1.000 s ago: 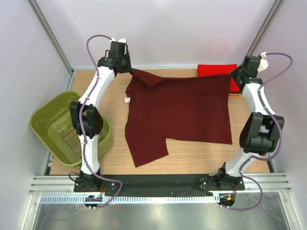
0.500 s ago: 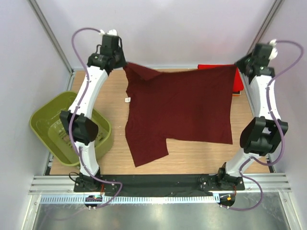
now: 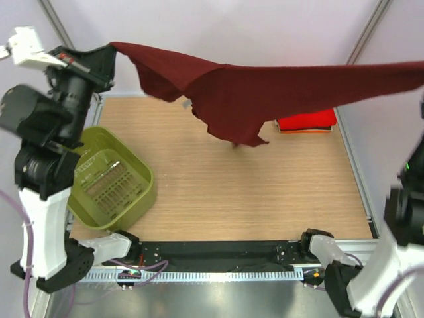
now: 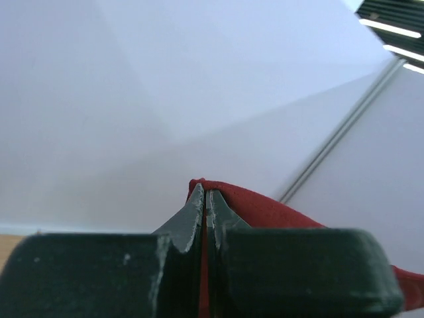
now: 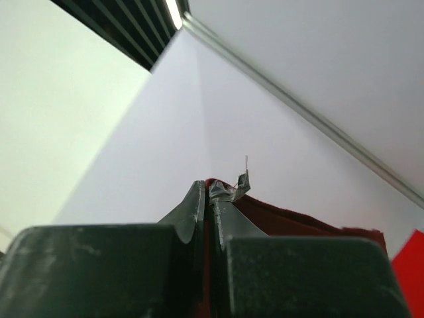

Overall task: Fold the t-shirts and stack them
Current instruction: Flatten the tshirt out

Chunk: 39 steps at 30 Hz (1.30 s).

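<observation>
Hanging maroon tee (image 3: 265,93) partly hides red tee (image 3: 306,122); basket (image 3: 112,179) L

The maroon t-shirt (image 3: 265,89), lying spread across the table (image 3: 218,199) a second ago, is now hanging high above the table, stretched into a long band between both arms. Its middle is sagging, with one loose fold dangling toward the far part of the table, and it is no longer covering the table's centre. The left gripper (image 4: 205,194) and right gripper (image 5: 207,191), each pinching the cloth, are now riding well above the table instead of low at its far edge. The red t-shirt (image 3: 306,122) at the table's far right corner, earlier partly covered, is still partly hidden.
</observation>
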Available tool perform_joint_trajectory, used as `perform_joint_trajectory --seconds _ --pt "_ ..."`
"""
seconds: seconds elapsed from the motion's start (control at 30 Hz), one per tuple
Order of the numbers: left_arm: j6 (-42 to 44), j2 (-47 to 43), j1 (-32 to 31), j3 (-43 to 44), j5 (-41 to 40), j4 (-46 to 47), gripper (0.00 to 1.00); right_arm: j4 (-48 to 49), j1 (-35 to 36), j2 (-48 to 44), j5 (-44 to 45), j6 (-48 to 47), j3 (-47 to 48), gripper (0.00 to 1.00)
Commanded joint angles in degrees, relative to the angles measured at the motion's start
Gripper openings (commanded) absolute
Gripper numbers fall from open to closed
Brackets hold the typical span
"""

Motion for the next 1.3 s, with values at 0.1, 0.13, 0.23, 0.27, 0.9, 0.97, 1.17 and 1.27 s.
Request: perform_joint_trajectory --seconds 0.1,0.13,0.23,0.27,0.9,0.97,1.17,1.27 --pt "2.6 -5.2 -0.4 -5.4 3.5 1.8 0.00 -4.1 0.0 -4.6 11.7 0.5 0.4 0.01" --pt "4.5 -6.3 -0.5 -5.6 3.4 0.9 0.00 -4.5 0.0 -6.1 12.6 0.0 0.4 0.01" --pt "7.9 -9.0 -0.5 -5.6 1.6 -0.3 0.00 -4.9 0.0 -8.5 13.9 -0.1 0.1 0.01" --pt "8.6 -9.2 -0.4 -4.8 1.3 -0.5 0.00 -4.9 0.0 -8.8 14.2 -0.2 0.5 0.01" --pt "23.5 18.3 2.7 -11.2 2.7 7.2 0.00 20.0 0.0 0.9 2.4 -4.8 -39.1 0.01" --pt "22.7 26.3 5.0 -9.8 4.8 8.4 0.00 27.9 0.0 6.1 -1.5 -6.6 -46.1 0.01" --pt "22.3 46.0 9.8 8.6 8.2 8.3 0.00 46.1 0.0 26.0 -15.3 -11.6 -42.7 0.01" --pt "21.3 49.2 10.3 9.5 7.3 10.6 0.00 46.1 0.0 31.4 -18.0 -11.9 -39.1 0.01"
